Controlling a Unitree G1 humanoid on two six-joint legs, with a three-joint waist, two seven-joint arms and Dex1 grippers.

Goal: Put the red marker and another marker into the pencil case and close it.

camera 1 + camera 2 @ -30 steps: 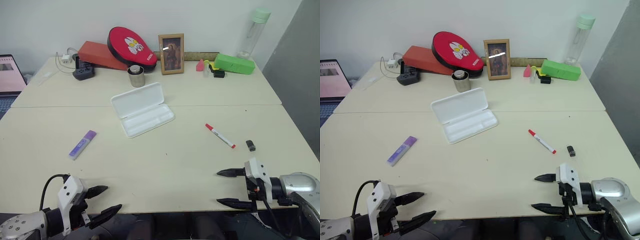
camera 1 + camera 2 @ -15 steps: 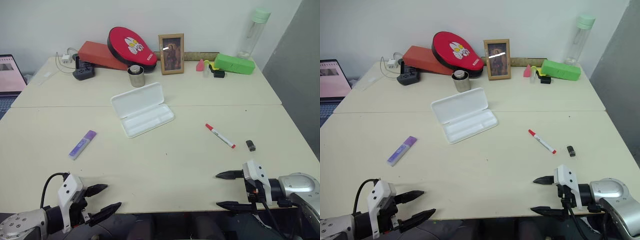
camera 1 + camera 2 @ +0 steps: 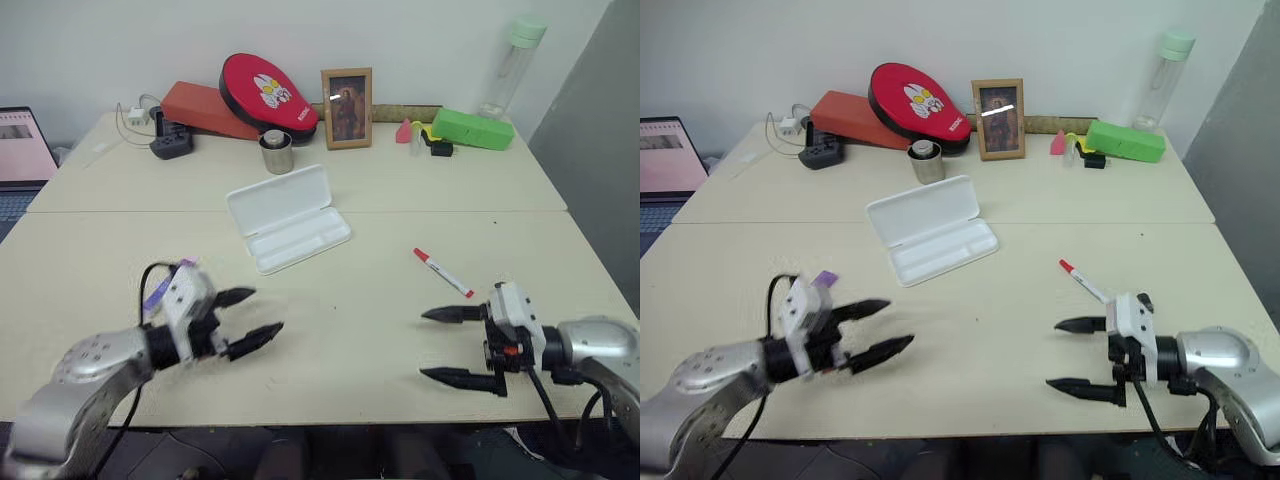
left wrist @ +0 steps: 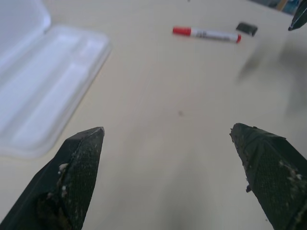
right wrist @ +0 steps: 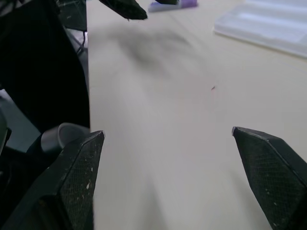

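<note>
The red marker [image 3: 442,273] lies on the table right of centre, just beyond my right gripper [image 3: 424,345], which hovers open and holds nothing. The purple marker [image 3: 824,279] lies at the left; my left gripper [image 3: 262,312] hovers open right beside it and the arm covers most of it. The white pencil case [image 3: 288,218] lies open mid-table, its lid tipped back, beyond both grippers. In the left wrist view the pencil case [image 4: 43,86] and the red marker [image 4: 206,34] lie ahead of the spread fingers [image 4: 76,177]. The right wrist view looks across at the purple marker [image 5: 172,5].
A small black object [image 3: 1143,298] lies by the right gripper. Along the back edge stand a green box [image 3: 470,128], bottle [image 3: 510,65], picture frame [image 3: 346,95], metal cup [image 3: 276,152], red pad [image 3: 265,92] and orange box [image 3: 200,105]. A laptop [image 3: 25,145] sits far left.
My left gripper has risen from near the table's front edge and come forward over the table, beside the purple marker. My right gripper has risen slightly. Both stay open.
</note>
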